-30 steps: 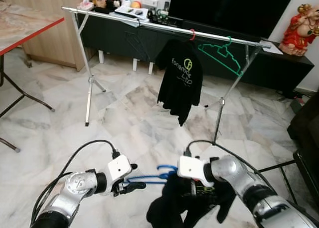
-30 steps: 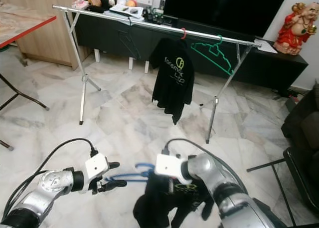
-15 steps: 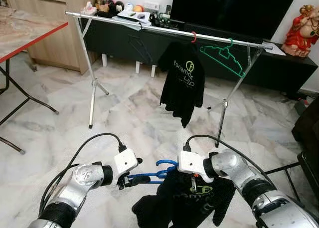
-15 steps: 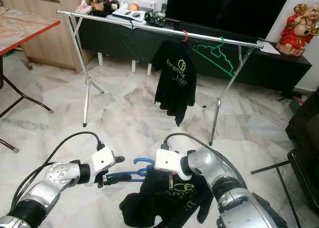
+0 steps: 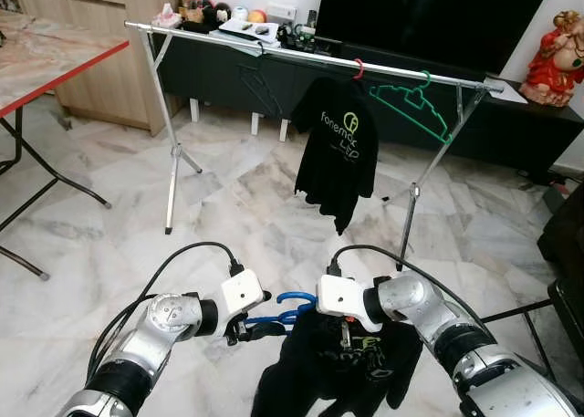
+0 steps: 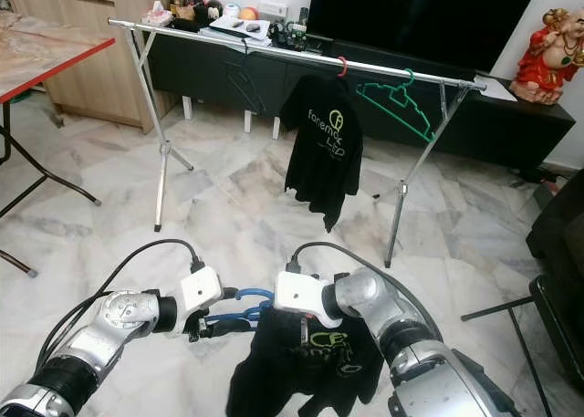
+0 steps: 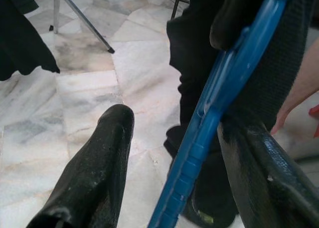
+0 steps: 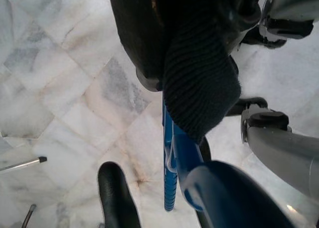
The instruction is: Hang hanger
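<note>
Below, in front of my chest, both of my arms meet over the white marble floor (image 5: pixel 109 207). My left gripper (image 5: pixel 239 328) holds one end of a blue plastic hanger (image 5: pixel 278 309); the left wrist view shows the blue bar (image 7: pixel 219 103) lying against one black finger (image 7: pixel 269 173), while the other finger (image 7: pixel 94 173) stands apart from it, so I cannot tell whether this gripper truly clamps the bar or merely supports it. My right gripper (image 5: pixel 345 333) points downward at the hanger's middle, just under its hook, where a black T-shirt with a yellow-green print (image 5: pixel 351 371) drapes from the hanger. The right wrist view shows the blue bar (image 8: pixel 172 158) and black ribbed fabric (image 8: pixel 199 88) between my fingers (image 8: pixel 117 198), though the cloth hides whether they press shut.

Beyond, a silver metal clothes rail on tripod legs (image 5: pixel 274 57) spans the room, well apart from the hanger I carry. On it hang a second black printed T-shirt on a red hook (image 5: pixel 338 148) and, just beside it, a bare green hanger (image 5: pixel 411 107). Behind the rail stands a dark low cabinet (image 5: pixel 228 75) and a large black screen (image 5: pixel 429 15). A red-edged table (image 5: pixel 55 61) stands at my left; a red-and-gold figurine (image 5: pixel 557 57) sits at my far right.
</note>
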